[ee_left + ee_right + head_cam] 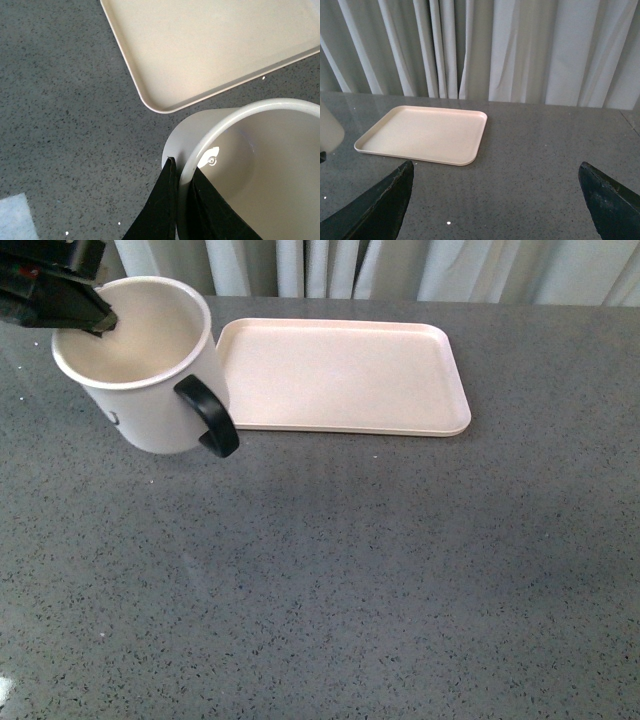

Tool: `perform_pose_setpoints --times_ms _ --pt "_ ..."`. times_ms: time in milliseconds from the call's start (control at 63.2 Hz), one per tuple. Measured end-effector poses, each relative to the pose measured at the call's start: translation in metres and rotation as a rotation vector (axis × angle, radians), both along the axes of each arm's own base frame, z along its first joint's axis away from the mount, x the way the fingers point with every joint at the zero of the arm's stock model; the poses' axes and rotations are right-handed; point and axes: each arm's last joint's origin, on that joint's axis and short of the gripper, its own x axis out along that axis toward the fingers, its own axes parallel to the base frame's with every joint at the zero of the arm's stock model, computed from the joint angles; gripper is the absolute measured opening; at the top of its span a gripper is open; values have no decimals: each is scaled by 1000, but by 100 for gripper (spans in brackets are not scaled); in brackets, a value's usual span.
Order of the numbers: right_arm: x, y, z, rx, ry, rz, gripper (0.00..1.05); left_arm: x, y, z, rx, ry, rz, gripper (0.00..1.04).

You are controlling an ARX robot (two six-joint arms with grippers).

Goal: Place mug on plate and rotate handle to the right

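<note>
The cream-white mug is at the far left of the front view, tilted, just left of the plate. Its black handle points toward the front right. My left gripper is shut on the mug's rim, one finger inside and one outside; the left wrist view shows the fingers pinching the mug's wall beside the plate's corner. The empty pale pink plate also shows in the right wrist view. My right gripper is open and empty, over bare table, out of the front view.
The grey speckled tabletop stretches in front of the plate. Pale curtains hang behind the table's far edge. A white patch lies on the table in the left wrist view.
</note>
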Motion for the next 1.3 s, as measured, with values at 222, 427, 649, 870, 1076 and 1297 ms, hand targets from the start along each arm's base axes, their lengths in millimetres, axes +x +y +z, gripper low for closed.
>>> perform_pose_setpoints --times_ms 222,427,649,870,1076,1297 --pt "0 0 0 0 0 0 96 0 -5 -2 -12 12 1 2" --pt "0 0 0 0 0 0 96 0 -5 -2 -13 14 4 2" --pt "0 0 0 0 0 0 96 0 -5 -2 -14 14 4 2" --pt "0 0 0 0 0 0 96 23 -16 3 10 134 -60 2" --pt "0 0 0 0 0 0 96 68 -29 12 -8 87 -71 2" --pt "0 0 0 0 0 0 96 108 -36 -5 5 122 -70 2"
